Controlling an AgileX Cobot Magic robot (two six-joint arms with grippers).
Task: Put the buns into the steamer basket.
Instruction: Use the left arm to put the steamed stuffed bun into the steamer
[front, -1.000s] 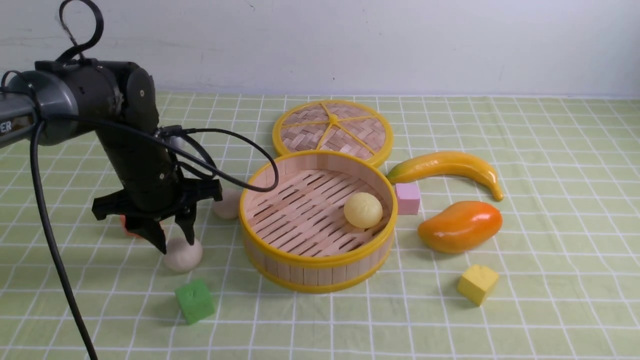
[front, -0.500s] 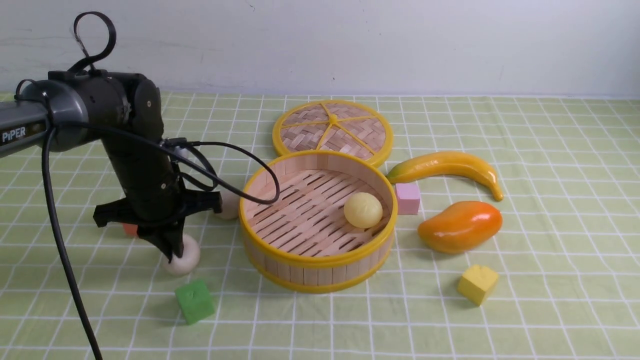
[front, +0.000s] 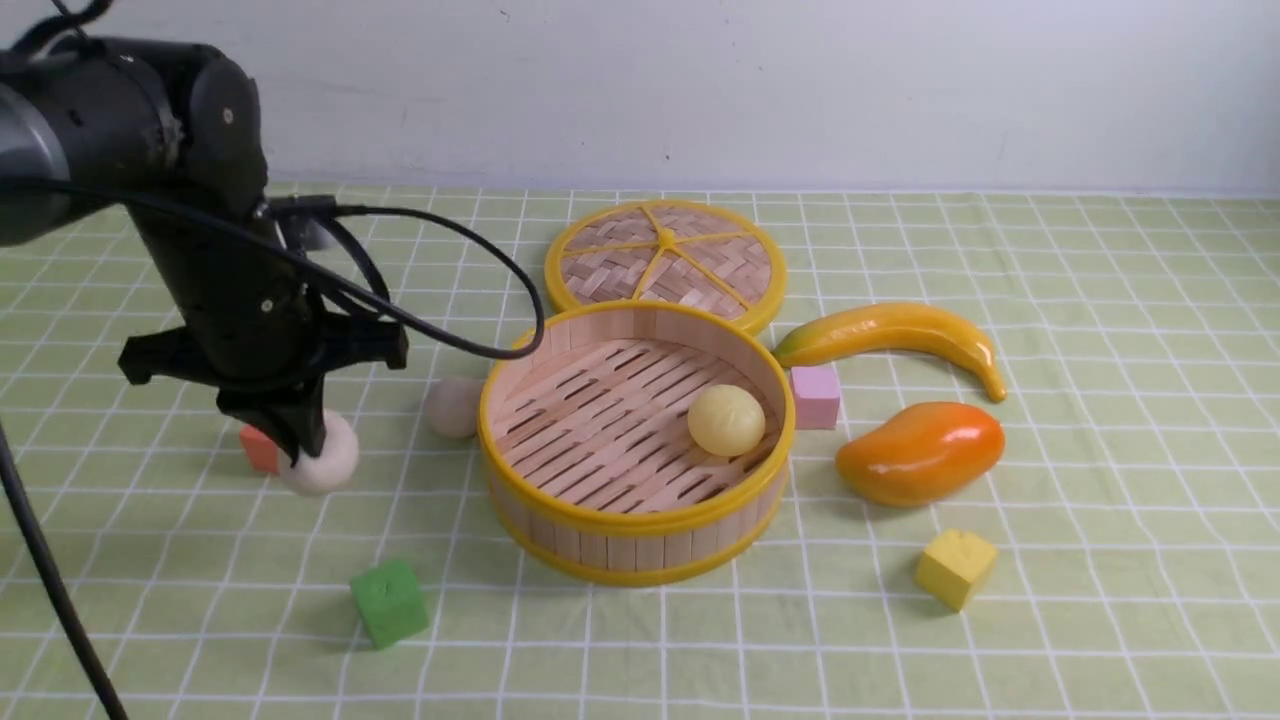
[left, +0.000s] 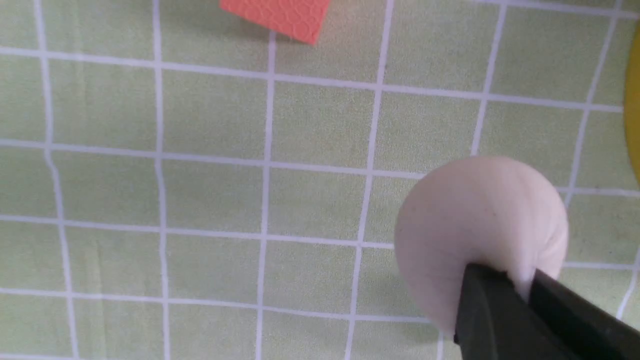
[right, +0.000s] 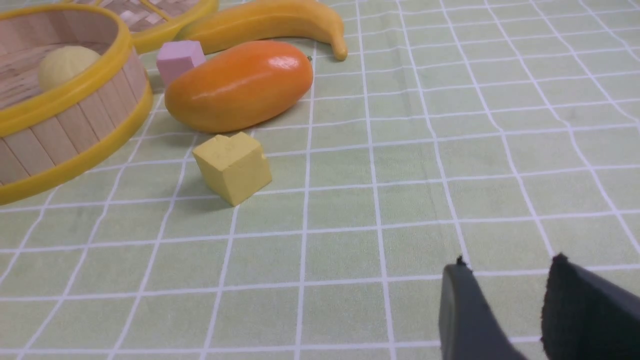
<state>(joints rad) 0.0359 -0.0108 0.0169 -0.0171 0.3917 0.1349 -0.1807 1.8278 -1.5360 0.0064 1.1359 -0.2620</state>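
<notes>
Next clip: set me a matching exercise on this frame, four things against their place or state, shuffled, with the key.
1 pale yellow bun
2 left gripper
3 woven lid
4 yellow cube

a shut on an off-white bun
b flat behind the steamer basket
c on the robot's side of the mango
d inside the steamer basket

Pairs: 1-d, 2-a, 3-b, 4-c

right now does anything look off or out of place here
Yes: the left gripper pinches the off-white bun only at its edge, so most of the bun bulges out beyond the jaws. The grip looks shallow and might slip.
</notes>
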